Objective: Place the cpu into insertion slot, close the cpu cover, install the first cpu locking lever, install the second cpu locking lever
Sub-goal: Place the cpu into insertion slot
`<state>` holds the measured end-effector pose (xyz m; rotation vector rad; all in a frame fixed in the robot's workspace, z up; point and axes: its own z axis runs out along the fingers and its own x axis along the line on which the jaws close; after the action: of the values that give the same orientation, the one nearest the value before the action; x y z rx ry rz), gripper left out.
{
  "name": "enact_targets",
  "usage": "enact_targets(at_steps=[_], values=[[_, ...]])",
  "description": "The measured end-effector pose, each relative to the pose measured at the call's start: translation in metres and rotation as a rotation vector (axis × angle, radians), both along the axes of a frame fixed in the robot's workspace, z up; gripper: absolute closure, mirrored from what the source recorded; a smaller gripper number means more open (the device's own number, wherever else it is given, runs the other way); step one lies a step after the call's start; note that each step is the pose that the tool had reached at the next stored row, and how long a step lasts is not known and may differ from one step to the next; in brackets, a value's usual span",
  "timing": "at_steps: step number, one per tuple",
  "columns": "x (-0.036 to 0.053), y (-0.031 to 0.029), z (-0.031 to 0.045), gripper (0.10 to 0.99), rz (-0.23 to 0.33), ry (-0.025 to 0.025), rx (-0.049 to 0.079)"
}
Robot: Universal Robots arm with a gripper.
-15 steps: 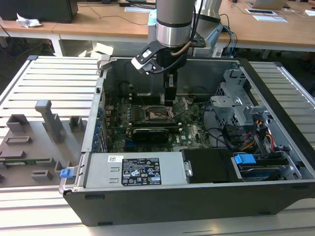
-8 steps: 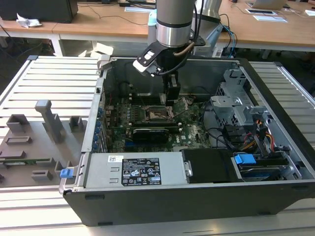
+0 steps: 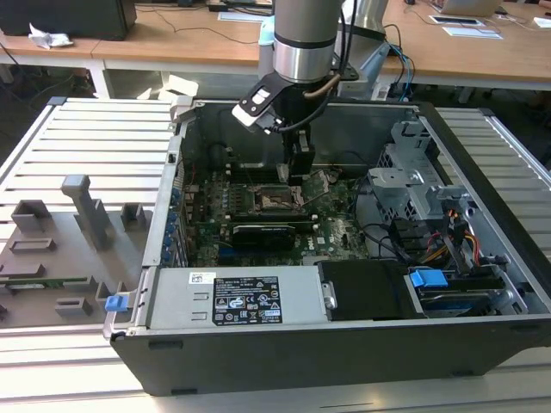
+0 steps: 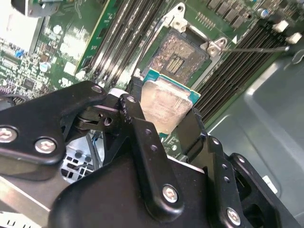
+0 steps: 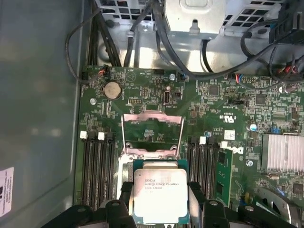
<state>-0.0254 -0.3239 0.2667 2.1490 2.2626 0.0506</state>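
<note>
1. Steel case (image 3: 362, 129) holds the green board (image 3: 340, 232). On the board, the slot (image 4: 183, 54) shows bare gold-grey contacts, and its cover (image 5: 152, 135) is swung up open.
2. My gripper (image 5: 160, 190) clamps the cpu (image 5: 159, 199) by two opposite edges, close over the slot and not seated.
3. I see the arm (image 3: 301, 43) reaching straight down into the case.

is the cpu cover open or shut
Open. In the first wrist view the cpu cover stands swung back; in the second wrist view the insertion slot lies bare, and the gripper holds the cpu.
</note>
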Motion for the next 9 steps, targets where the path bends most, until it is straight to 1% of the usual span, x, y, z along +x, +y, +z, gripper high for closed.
enact_targets(at_steps=[1, 3, 7, 9], values=[[-0.0062, 0.0001, 0.0000, 0.545, 0.000, 0.0001, 0.000], [-0.0152, 0.0006, -0.0001, 0.545, 0.000, 0.0001, 0.000], [-0.0240, 0.0012, -0.0002, 0.545, 0.000, 0.0000, 0.000], [-0.0303, 0.0013, -0.0003, 0.545, 0.000, 0.0000, 0.000]])
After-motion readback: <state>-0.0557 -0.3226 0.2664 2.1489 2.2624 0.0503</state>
